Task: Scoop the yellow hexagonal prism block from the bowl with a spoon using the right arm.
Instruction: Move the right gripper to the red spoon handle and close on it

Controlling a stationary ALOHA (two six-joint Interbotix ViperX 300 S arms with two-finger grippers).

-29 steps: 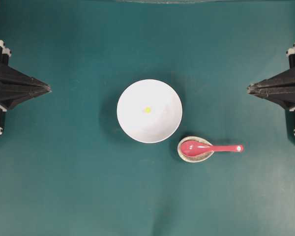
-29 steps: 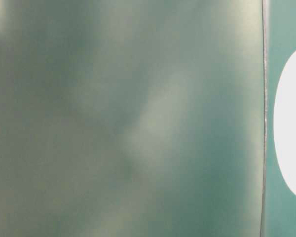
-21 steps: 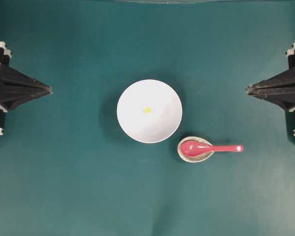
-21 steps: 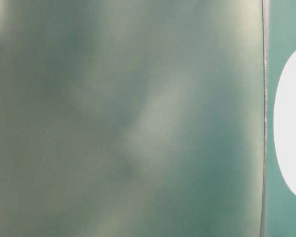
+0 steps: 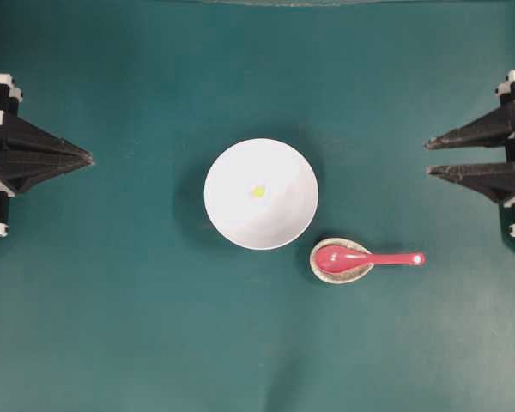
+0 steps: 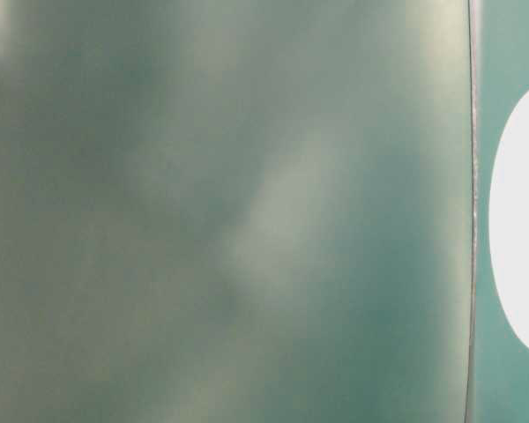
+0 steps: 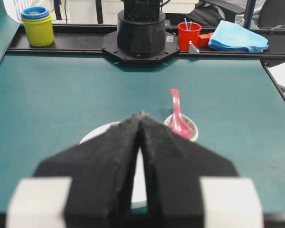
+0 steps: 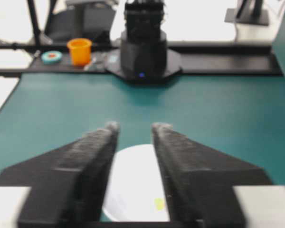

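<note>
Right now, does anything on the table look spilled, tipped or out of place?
Nothing stands out. The spoon lies with its scoop in the spoon rest, and the yellow block sits inside the upright white bowl.

No text, label, brand, number or sign can be read in any view. The cups and cloth on the far shelf beyond the grippers carry no lettering that shows, and the table-level view is too blurred to tell anything.
</note>
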